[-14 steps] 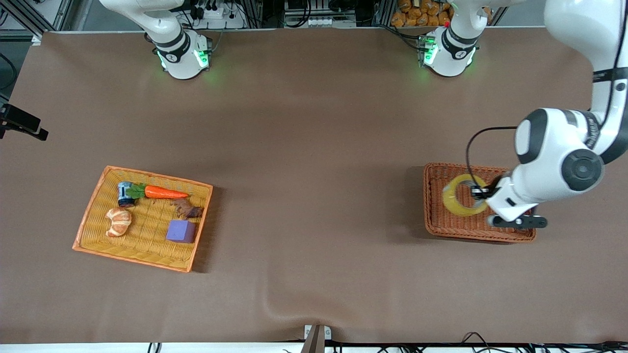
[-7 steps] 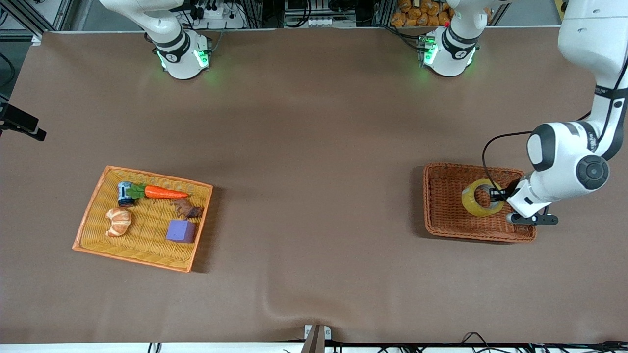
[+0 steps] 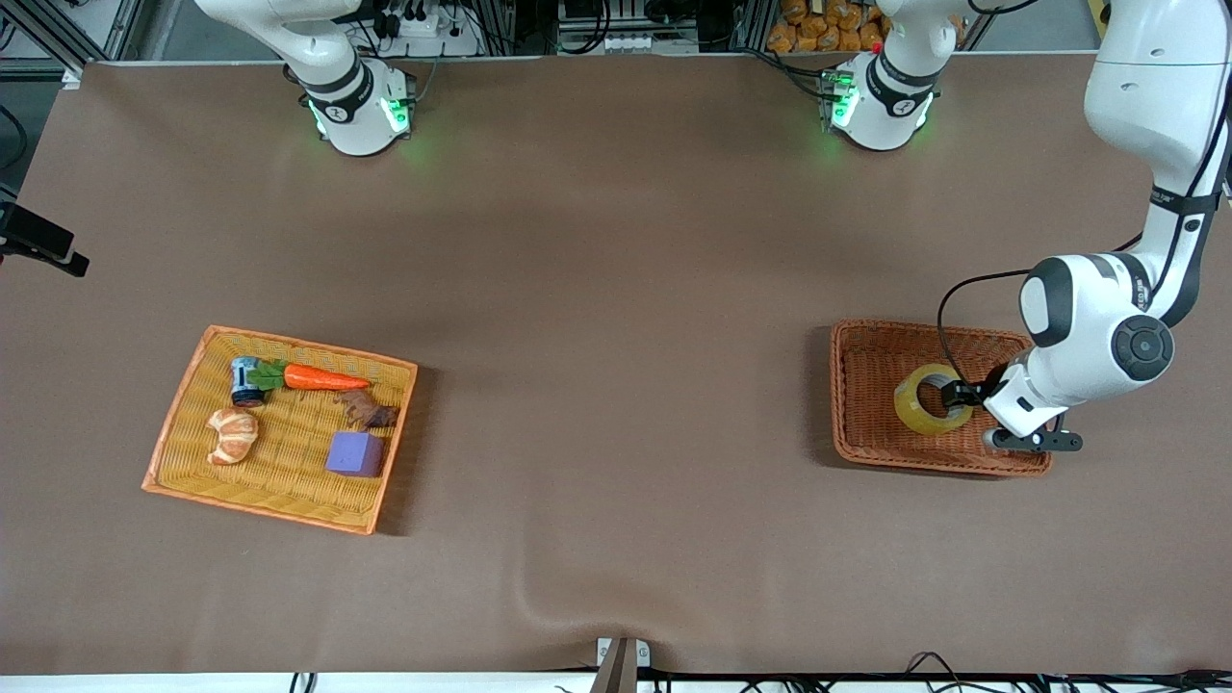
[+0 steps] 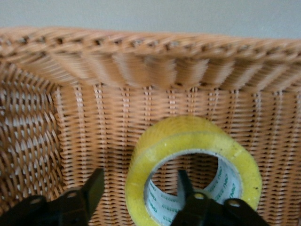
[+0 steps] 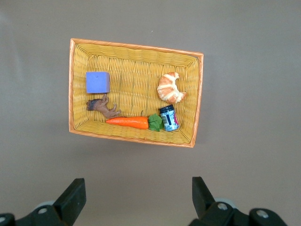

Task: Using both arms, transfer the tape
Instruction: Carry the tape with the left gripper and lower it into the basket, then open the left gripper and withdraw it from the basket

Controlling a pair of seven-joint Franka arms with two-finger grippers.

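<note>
Front view: brown counter [image 3: 616, 289]. Toward the left arm's end, a dark wicker basket [image 3: 857, 443] holds the tape [image 3: 926, 414], a yellowish roll lying on the weave. The left end effector [image 3: 953, 394] is low in that basket, at the tape's ring. Toward the right arm's end, a yellow tray [image 3: 192, 366] carries a carrot [image 3: 322, 378], a small can [image 3: 244, 380], a croissant [image 3: 233, 434], a purple block [image 3: 355, 453] and a brown figure [image 3: 368, 412].

Left wrist view: left end effector released, fingers spread, one finger [image 4: 184, 181] inside the tape's core, the other outside the roll.

Right wrist view: right end effector [image 5: 136, 200] released, waiting high over the counter beside the tray.
</note>
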